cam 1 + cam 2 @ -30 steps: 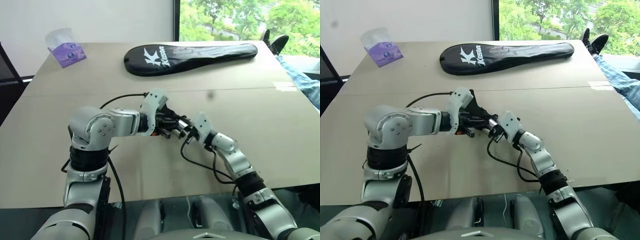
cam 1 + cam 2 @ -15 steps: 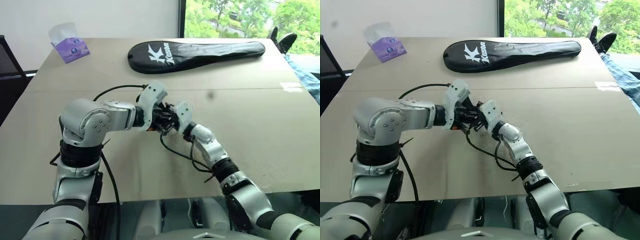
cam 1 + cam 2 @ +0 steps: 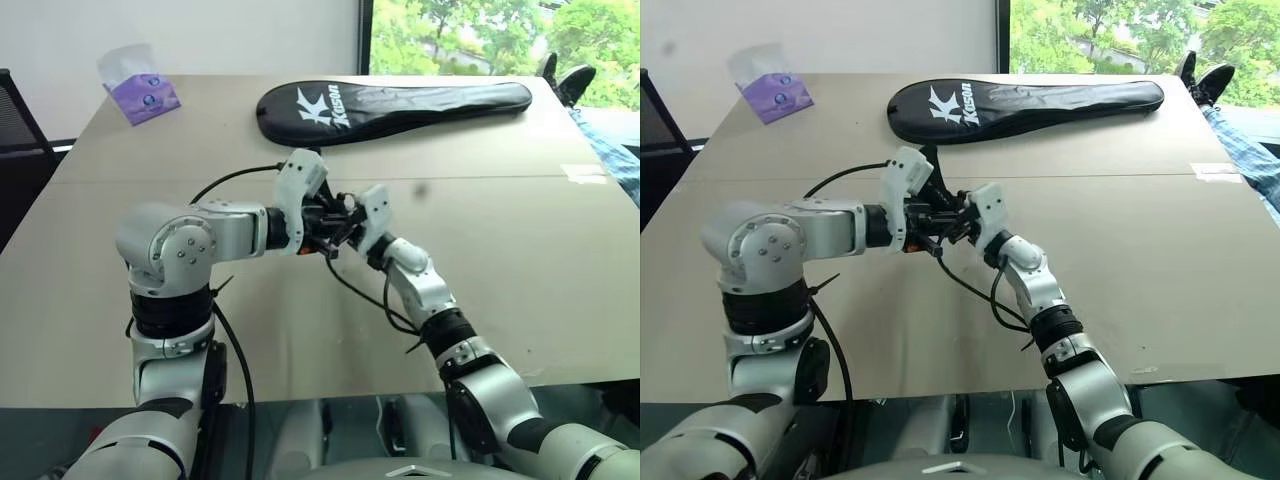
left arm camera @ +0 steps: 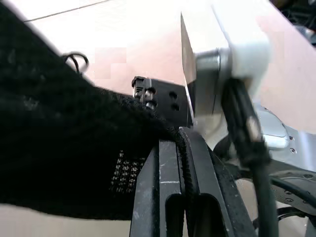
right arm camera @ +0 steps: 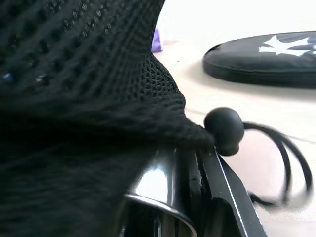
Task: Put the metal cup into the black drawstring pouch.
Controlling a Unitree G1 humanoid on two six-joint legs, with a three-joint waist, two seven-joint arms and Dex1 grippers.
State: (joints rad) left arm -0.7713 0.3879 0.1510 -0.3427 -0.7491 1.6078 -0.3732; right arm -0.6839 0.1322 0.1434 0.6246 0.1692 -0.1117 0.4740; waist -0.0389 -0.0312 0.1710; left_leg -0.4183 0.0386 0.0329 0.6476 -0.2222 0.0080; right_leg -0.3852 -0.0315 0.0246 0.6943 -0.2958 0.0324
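Both grippers meet above the middle of the table. The black drawstring pouch (image 4: 59, 148) is a dark mesh bundle (image 3: 325, 225) between them. My left gripper (image 4: 170, 143) is shut on the pouch's edge, with fabric pinched between its fingers. In the right wrist view my right gripper (image 5: 190, 153) is shut on the wall of the metal cup (image 5: 148, 195), whose shiny rim shows low in the frame. The pouch's mesh (image 5: 74, 98) hangs right over the cup. How far the cup sits inside, I cannot tell. A black cord bead (image 5: 224, 129) dangles beside the fingers.
A long black racket cover (image 3: 395, 103) with white lettering lies across the far side of the table. A purple tissue pack (image 3: 140, 92) sits at the far left corner. A person's legs and shoes (image 3: 600, 130) rest past the far right edge.
My right gripper has swung left and up with the cup, closing on the left gripper and the pouch. The left hand has risen a little. The camera has also shifted.
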